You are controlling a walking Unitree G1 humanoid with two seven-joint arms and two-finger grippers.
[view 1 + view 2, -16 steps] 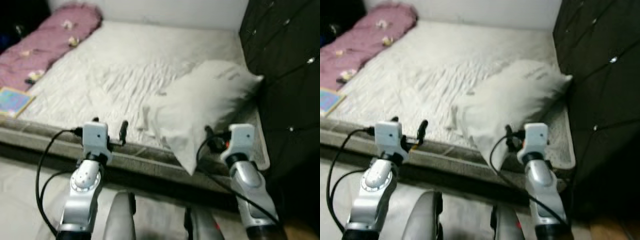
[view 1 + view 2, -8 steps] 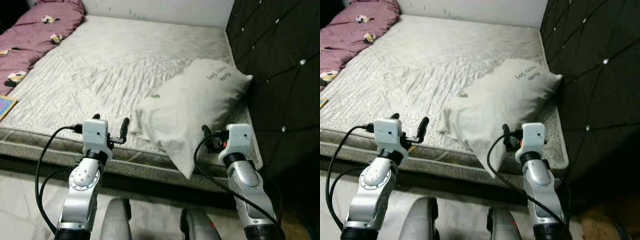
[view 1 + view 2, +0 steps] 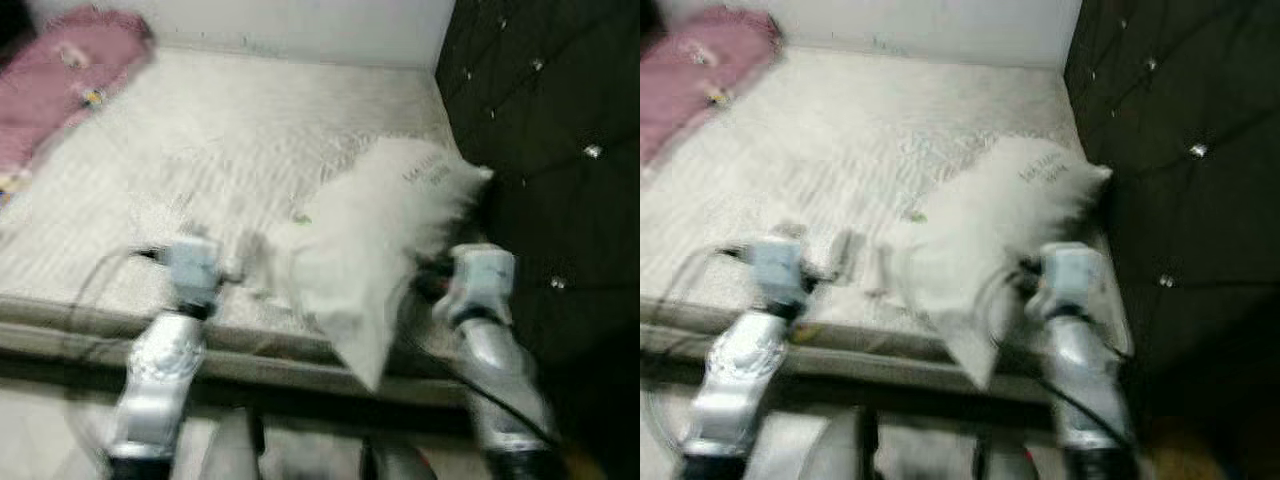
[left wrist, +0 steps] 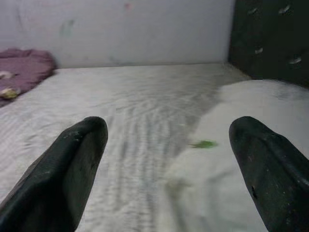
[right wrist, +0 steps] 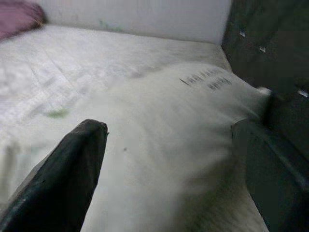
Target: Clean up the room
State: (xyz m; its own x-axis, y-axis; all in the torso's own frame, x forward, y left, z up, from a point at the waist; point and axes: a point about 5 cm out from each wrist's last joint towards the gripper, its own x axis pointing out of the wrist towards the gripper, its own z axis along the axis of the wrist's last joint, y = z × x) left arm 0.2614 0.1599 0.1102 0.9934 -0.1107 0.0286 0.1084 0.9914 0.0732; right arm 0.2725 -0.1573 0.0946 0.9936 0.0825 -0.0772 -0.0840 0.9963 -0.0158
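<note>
One pillow (image 3: 385,235) — long axis diagonal, toward headboard (image 3: 540,130); both hands (image 4: 166,159) (image 5: 169,159) agape.

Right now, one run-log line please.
walking, view blurred | white pillow on mattress beside headboard | left tool open | right tool open

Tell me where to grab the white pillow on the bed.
Probably the pillow's near corner, which hangs over the mattress edge: it is free on both faces. Come from the front with the open right gripper, already facing it.

Head eyes overlook bed (image 3: 230,140); wrists face pillow (image 5: 159,130)
</note>
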